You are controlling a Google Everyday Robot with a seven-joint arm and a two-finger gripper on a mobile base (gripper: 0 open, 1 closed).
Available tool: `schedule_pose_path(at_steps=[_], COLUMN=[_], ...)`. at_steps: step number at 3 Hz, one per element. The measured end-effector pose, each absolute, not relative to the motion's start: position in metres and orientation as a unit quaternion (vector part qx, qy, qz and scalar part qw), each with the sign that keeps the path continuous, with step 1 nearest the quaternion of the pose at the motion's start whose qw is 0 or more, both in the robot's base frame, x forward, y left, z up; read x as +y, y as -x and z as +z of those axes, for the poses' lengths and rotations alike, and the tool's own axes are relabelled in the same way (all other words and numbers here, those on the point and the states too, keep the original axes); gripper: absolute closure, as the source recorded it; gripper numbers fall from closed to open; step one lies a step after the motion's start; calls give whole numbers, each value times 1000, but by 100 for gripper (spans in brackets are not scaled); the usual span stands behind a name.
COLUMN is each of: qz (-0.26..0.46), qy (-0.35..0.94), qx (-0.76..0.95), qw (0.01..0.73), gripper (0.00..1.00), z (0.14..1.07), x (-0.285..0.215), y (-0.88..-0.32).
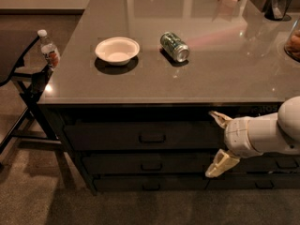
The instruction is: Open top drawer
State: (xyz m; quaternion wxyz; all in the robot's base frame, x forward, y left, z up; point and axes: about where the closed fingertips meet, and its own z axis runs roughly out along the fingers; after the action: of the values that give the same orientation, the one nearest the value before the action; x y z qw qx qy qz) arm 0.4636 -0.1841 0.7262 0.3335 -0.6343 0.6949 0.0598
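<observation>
The top drawer [112, 134] is the wide dark-grey front just under the countertop, shut, with a small rectangular pull handle [152, 138] at its centre. My gripper [214, 143] is in front of the drawer stack, to the right of the handle and about level with it. Its two cream fingers are spread wide, one [218, 118] up at the drawer's top edge, the other [220, 164] down at the drawer below. It holds nothing. The white arm [267, 134] comes in from the right edge.
On the grey countertop [225, 74] lie a white bowl [117, 50] and a green can [175, 46] on its side. A folding chair [23, 86] with a water bottle [48, 49] stands at the left. Shallower drawers [140, 164] sit below the top one.
</observation>
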Motion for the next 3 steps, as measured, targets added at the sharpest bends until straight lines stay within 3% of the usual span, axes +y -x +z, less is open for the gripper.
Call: schedule_pose_path(at_steps=[3], qz=[97], qy=[644], qx=[651], qw=[389], gripper=[0], z=[687], x=[-159], y=[-507])
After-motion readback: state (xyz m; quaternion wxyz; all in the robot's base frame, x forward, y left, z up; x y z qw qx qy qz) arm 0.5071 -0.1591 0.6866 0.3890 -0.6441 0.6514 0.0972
